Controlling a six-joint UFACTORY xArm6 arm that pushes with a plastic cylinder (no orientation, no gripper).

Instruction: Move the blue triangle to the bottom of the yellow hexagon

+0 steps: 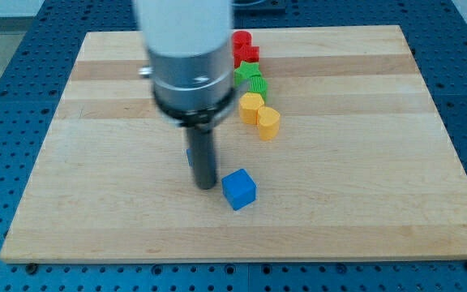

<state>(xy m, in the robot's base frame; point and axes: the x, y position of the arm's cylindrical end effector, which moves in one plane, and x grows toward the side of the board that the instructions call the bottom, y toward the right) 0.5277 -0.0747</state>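
My tip [206, 186] rests on the board near the middle, just left of a blue cube [238, 189]. A small blue sliver [189, 155] shows at the left edge of the rod. It is a second blue block, mostly hidden behind the rod, and I cannot make out its shape. Two yellow blocks sit up and to the right of the rod: one that looks like a hexagon [251, 105], and another [268, 123] touching its lower right side. The blue cube lies well below the yellow pair.
Two green blocks [250, 78] and two red blocks [244, 47] continue the line from the yellow blocks towards the view's top. The wooden board [363, 186] lies on a blue perforated table. The arm's wide body hides part of the board's top middle.
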